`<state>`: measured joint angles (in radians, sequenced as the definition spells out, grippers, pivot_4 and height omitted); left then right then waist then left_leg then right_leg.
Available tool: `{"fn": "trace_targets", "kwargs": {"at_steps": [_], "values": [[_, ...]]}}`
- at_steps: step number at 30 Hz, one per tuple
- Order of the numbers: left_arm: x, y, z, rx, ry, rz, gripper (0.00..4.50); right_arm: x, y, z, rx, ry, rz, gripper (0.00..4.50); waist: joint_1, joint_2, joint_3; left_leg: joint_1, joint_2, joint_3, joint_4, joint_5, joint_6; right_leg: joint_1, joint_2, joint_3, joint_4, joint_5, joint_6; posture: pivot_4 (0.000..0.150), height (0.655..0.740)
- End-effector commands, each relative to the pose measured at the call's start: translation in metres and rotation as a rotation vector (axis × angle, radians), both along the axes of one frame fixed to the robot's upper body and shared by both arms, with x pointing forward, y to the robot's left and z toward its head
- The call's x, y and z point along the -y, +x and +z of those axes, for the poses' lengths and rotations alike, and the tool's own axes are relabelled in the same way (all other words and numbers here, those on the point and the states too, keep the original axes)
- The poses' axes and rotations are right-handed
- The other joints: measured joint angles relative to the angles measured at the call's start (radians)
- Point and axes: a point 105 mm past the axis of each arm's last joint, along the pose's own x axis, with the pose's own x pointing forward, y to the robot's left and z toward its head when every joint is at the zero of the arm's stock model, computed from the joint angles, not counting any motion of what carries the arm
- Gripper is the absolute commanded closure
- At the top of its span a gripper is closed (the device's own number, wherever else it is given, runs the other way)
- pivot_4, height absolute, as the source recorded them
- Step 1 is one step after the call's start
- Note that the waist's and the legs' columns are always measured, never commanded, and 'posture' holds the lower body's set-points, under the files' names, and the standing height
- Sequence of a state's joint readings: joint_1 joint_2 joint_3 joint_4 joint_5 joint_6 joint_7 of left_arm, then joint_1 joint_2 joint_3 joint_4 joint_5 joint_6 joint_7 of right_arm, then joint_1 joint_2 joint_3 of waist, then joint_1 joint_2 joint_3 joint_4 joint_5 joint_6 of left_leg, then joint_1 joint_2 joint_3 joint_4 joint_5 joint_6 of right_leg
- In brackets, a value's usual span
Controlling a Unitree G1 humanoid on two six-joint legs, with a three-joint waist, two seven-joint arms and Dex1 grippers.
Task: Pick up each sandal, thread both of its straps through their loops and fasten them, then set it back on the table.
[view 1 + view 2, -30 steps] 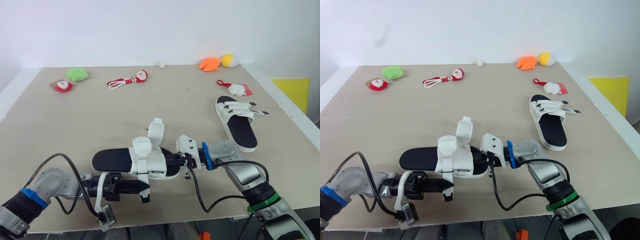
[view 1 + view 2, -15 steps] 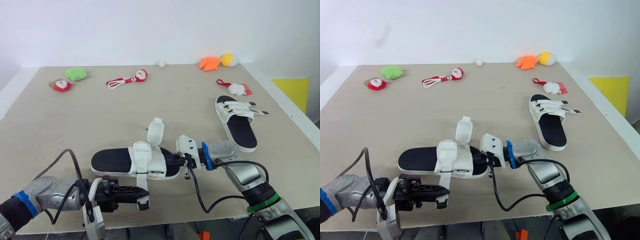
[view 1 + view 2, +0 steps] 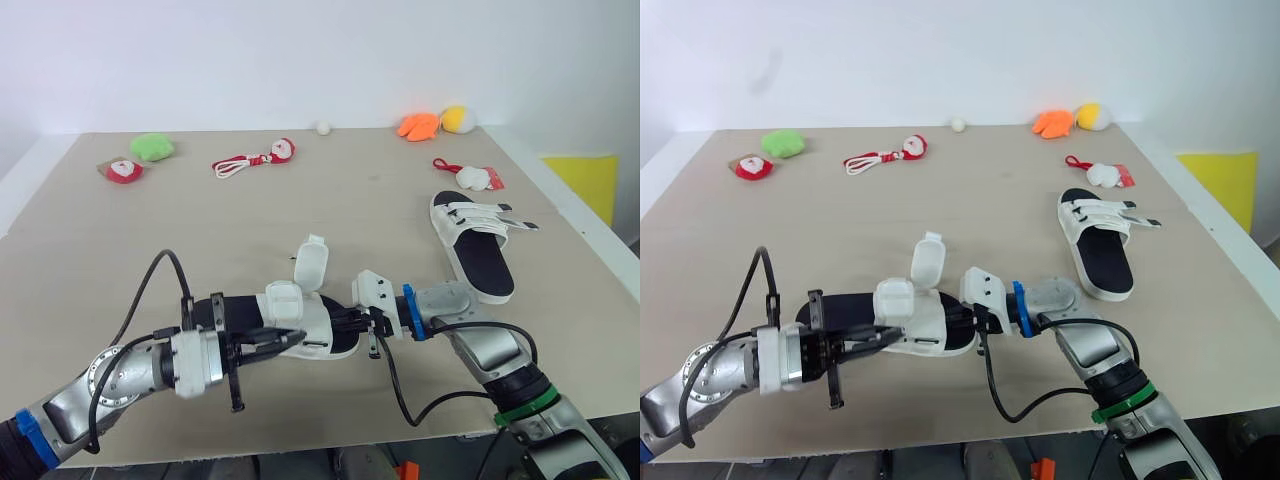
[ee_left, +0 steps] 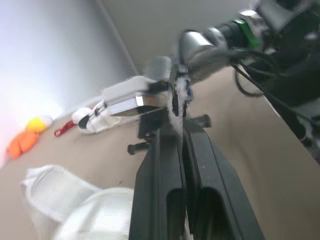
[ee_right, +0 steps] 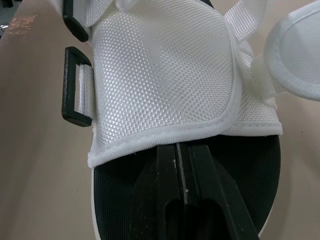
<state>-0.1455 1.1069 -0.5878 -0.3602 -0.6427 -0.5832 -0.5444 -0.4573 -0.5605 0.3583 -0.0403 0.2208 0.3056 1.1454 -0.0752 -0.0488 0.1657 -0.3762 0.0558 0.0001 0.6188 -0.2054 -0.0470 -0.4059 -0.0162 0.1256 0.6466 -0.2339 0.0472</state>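
Left gripper (image 3: 292, 336): pinches tight on the thin white strap (image 4: 176, 112) of the sandal (image 3: 312, 318); right gripper (image 3: 342, 322): rests shut on its black sole (image 5: 117, 200).

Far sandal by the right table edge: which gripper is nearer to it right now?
Right. The right gripper rests on the near sandal at the end facing the far sandal; the left gripper pinches a strap on the opposite side, farther away.

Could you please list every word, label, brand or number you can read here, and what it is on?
No text can be read.
On the red-and-white packet and the Santa card, any print is too small to read.
On the near sandal and the far sandal, no brand mark is visible.
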Motion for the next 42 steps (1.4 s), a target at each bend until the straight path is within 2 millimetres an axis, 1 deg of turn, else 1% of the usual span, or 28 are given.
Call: {"fn": "trace_targets", "kwargs": {"at_steps": [1, 3, 6, 9, 11, 14, 16, 20, 24, 27, 29, 37, 40, 42], "values": [[0.001, 0.007, 0.023, -0.117, -0.094, -0.002, 4.48, 0.009, 0.001, -0.021, -0.048, -0.075, -0.047, 4.50, 0.000, 0.000, 0.000, 0.000, 0.000, 0.000, 0.000, 0.000, 0.000, 0.000, 0.000, 0.000, 0.000, 0.000, 0.000, 0.150, 0.7400], [0.005, 0.014, 0.037, -0.172, -0.128, -0.004, 4.48, 0.009, 0.001, -0.022, -0.048, -0.075, -0.047, 4.50, 0.000, -0.002, 0.001, 0.000, 0.000, 0.000, 0.000, 0.000, 0.000, 0.000, 0.000, 0.000, 0.000, 0.000, 0.000, 0.150, 0.7400], [0.009, 0.023, 0.052, -0.249, -0.156, -0.018, 4.48, 0.009, 0.001, -0.022, -0.047, -0.076, -0.047, 4.50, 0.000, -0.003, 0.002, 0.000, 0.000, -0.001, 0.001, 0.000, 0.000, 0.000, 0.001, 0.000, 0.000, 0.000, 0.000, 0.150, 0.7400], [0.012, 0.028, 0.057, -0.320, -0.144, -0.040, 4.48, 0.008, 0.001, -0.023, -0.045, -0.077, -0.047, 4.50, -0.001, -0.002, 0.002, -0.001, -0.001, -0.001, 0.001, -0.001, -0.001, 0.000, 0.001, 0.000, 0.000, 0.000, 0.000, 0.150, 0.7400], [0.010, 0.040, 0.059, -0.349, -0.144, -0.016, 4.48, 0.009, 0.002, -0.024, -0.030, -0.090, -0.048, 4.50, -0.002, -0.003, 0.003, -0.001, 0.000, -0.002, 0.001, -0.001, -0.002, -0.001, 0.002, 0.000, 0.000, 0.000, 0.000, 0.150, 0.7400], [0.007, 0.060, 0.064, -0.401, -0.199, 0.051, 4.48, 0.009, 0.003, -0.026, -0.002, -0.112, -0.043, 4.50, -0.002, -0.003, 0.003, -0.001, -0.001, -0.004, 0.002, -0.001, -0.002, 0.000, 0.003, 0.000, 0.000, -0.001, 0.000, 0.150, 0.7400], [0.006, 0.066, 0.061, -0.443, -0.201, 0.063, 4.48, 0.010, 0.004, -0.027, 0.026, -0.132, -0.039, 4.50, -0.003, -0.003, 0.003, -0.002, -0.001, -0.004, 0.003, -0.001, -0.002, 0.000, 0.003, 0.000, 0.000, -0.001, 0.000, 0.150, 0.7400], [0.002, 0.074, 0.050, -0.590, -0.199, 0.073, 4.48, 0.013, 0.006, -0.029, 0.102, -0.191, -0.018, 4.50, -0.002, -0.003, 0.003, -0.004, -0.002, -0.006, 0.003, -0.001, -0.002, -0.001, 0.003, 0.000, 0.000, -0.001, 0.001, 0.150, 0.7400], [-0.001, 0.073, 0.041, -0.701, -0.164, 0.055, 4.48, 0.016, 0.009, -0.030, 0.173, -0.242, -0.002, 4.50, -0.003, -0.004, 0.003, -0.004, -0.002, -0.007, 0.003, -0.001, -0.002, -0.001, 0.004, 0.000, 0.000, -0.001, 0.001, 0.150, 0.7400], [-0.004, 0.075, 0.042, -0.743, -0.171, 0.048, 4.48, 0.015, 0.009, -0.028, 0.178, -0.236, 0.001, 4.50, -0.003, -0.004, 0.003, -0.004, -0.002, -0.009, 0.005, -0.001, -0.002, -0.001, 0.005, 0.000, 0.000, -0.001, 0.001, 0.150, 0.7400], [-0.006, 0.073, 0.042, -0.799, -0.165, 0.014, 4.48, 0.014, 0.009, -0.028, 0.179, -0.233, 0.000, 4.50, -0.003, -0.004, 0.003, -0.004, -0.002, -0.010, 0.006, -0.001, -0.002, -0.001, 0.005, 0.000, 0.000, -0.001, 0.001, 0.150, 0.7400], [-0.023, 0.100, 0.032, -0.895, -0.161, 0.091, 4.48, 0.017, 0.009, -0.032, 0.207, -0.276, 0.003, 4.50, -0.005, -0.004, 0.003, -0.004, -0.004, -0.014, 0.007, -0.001, -0.002, -0.002, 0.005, 0.000, -0.001, -0.001, 0.000, 0.150, 0.7400], [-0.023, 0.100, 0.033, -0.943, -0.165, 0.050, 4.48, 0.017, 0.009, -0.032, 0.209, -0.276, 0.002, 4.50, -0.005, -0.004, 0.003, -0.004, -0.005, -0.017, 0.007, -0.001, -0.002, -0.002, 0.007, 0.000, -0.001, -0.001, 0.000, 0.150, 0.7400], [-0.023, 0.105, 0.032, -0.978, -0.174, 0.045, 4.48, 0.017, 0.008, -0.032, 0.211, -0.277, 0.002, 4.50, -0.005, -0.004, 0.003, -0.004, -0.005, -0.018, 0.007, -0.001, -0.002, -0.002, 0.007, 0.000, -0.001, -0.001, 0.000, 0.150, 0.7400]]}}
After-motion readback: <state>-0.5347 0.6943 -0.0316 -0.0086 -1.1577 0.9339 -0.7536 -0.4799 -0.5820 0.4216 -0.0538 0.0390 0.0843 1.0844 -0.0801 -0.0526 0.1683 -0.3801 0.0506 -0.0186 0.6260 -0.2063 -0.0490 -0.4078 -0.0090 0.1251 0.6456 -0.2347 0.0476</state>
